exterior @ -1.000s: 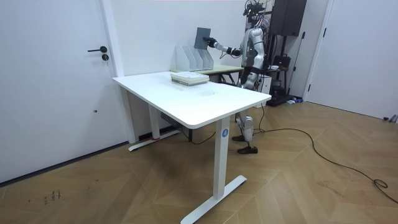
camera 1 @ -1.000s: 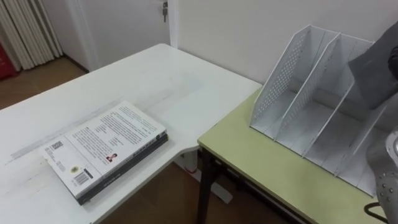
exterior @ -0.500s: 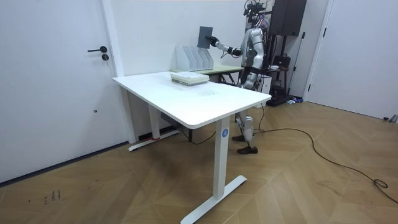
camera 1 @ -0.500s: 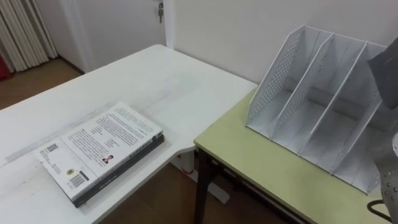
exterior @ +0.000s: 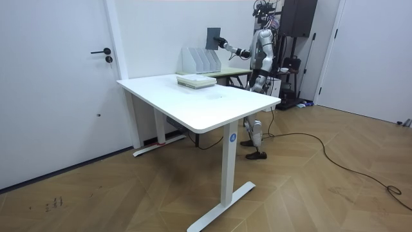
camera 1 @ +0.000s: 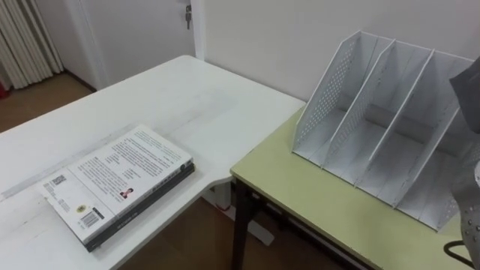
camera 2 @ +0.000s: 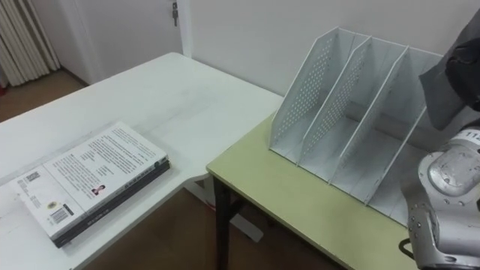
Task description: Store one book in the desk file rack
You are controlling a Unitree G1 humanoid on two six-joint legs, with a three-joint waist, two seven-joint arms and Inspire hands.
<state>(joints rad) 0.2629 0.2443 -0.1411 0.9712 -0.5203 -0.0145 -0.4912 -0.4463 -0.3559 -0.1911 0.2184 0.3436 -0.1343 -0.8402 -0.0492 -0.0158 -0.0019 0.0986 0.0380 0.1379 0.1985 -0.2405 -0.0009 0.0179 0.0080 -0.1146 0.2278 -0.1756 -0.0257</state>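
We start at the robot's right hand [exterior: 222, 43], raised at the top centre of the room view. It grips the edge of a dark grey book [camera 2: 452, 76] and holds it upright in the air, with nothing else supporting it. The fingers are too small there to make out one by one. In the eye views the cover sits at the upper right and hides them.

The book hangs above the white file rack [camera 1: 327, 97], clear of it and not yet in any slot. The rack stands toward the right of the eye views, on a pale green desk [camera 1: 300, 196] pushed against the wall. To the left, a white desk [camera 1: 187, 97] carries a flat stack of books [camera 1: 120, 184] at the lower left of the frame, well apart from the rack.

We judge the held book to be stiff and fairly weighty, with a smooth cover that could slip in a grip at one edge. The hold looks best kept high on the side, so the bottom edge is free to enter a slot first. The rack looks light and may slide or tip if it is knocked.

The frame edge cuts off most of the book in the eye views. The rack's rightmost compartment is also partly cut off. We cannot tell which slot lies under the book.
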